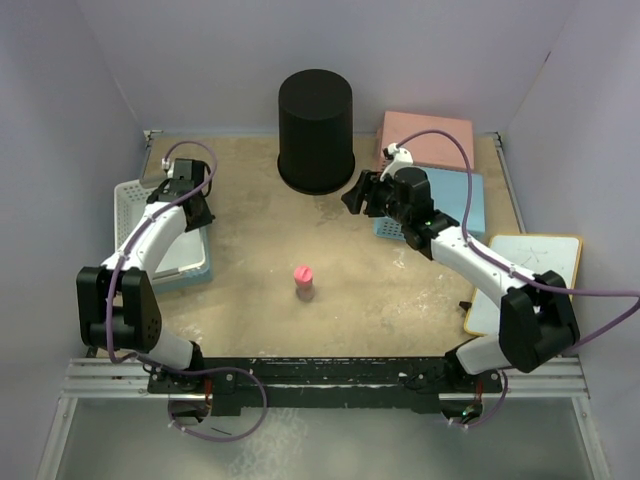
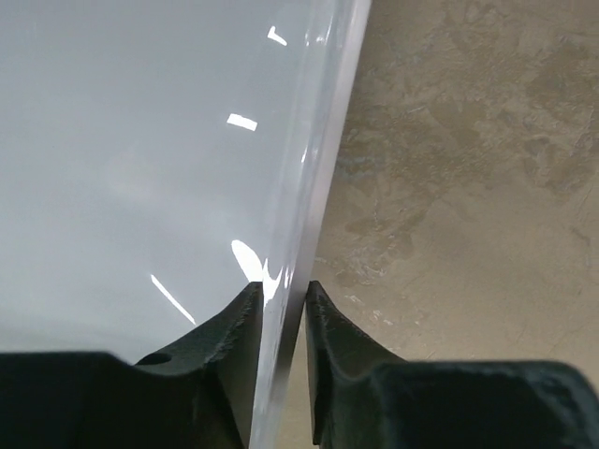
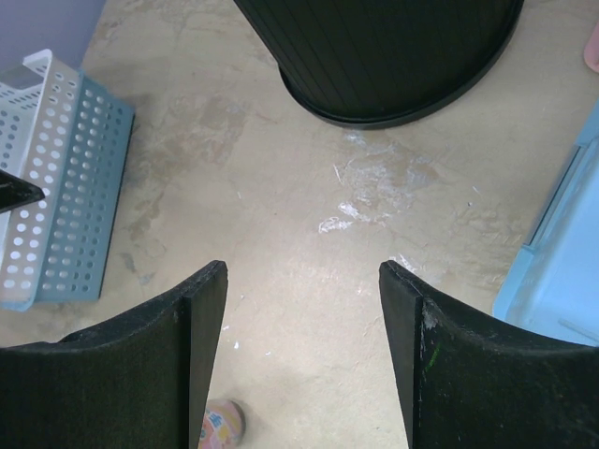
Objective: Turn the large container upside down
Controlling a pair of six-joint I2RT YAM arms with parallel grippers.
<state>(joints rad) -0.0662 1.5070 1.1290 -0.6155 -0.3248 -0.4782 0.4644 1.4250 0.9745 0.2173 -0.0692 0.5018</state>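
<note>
The large container (image 1: 316, 130), a tall black tapered bin, stands at the back centre with its flat closed end up and its rolled rim on the table. Its lower part shows at the top of the right wrist view (image 3: 393, 56). My right gripper (image 1: 355, 192) is open and empty, just right of and nearer than the bin's base, apart from it (image 3: 304, 271). My left gripper (image 1: 190, 200) is over the baskets at the left. In the left wrist view its jaws (image 2: 284, 295) are closed on the thin edge of a glossy white panel (image 2: 140, 168).
A white basket (image 1: 130, 205) and a blue basket (image 1: 192, 268) lie at the left. A pink basket (image 1: 430, 138) and a light blue one (image 1: 468, 195) lie at the back right. A whiteboard (image 1: 530, 275) lies at the right. A small pink-capped bottle (image 1: 303, 282) stands mid-table.
</note>
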